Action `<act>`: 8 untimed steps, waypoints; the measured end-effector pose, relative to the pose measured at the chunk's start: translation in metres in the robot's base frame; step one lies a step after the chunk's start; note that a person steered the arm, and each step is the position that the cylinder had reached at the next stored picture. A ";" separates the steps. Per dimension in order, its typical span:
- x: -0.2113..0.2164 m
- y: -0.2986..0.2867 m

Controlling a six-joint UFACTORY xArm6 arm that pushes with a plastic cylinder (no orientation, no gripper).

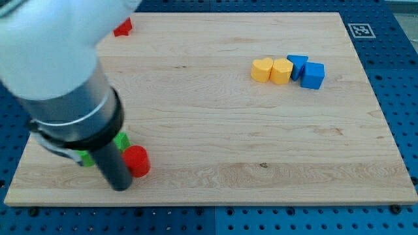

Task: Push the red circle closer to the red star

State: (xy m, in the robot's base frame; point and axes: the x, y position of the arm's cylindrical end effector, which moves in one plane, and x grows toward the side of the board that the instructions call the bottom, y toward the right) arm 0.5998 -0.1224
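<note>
The red circle (138, 161) lies near the view's bottom left on the wooden board (215, 130). My tip (120, 185) stands right against its left side, low on the board. The red star (122, 27) shows only partly at the view's top left, behind the arm's white body. The two red blocks are far apart, one near the top edge and one near the bottom edge.
Two green blocks (121, 141) peek out from behind the rod, just left of the red circle. At the view's upper right sit a yellow heart (262, 69), a second yellow block (281, 71) and two blue blocks (312, 75) in a row.
</note>
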 end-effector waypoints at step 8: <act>-0.048 0.024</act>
State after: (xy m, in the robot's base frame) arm 0.5517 -0.0980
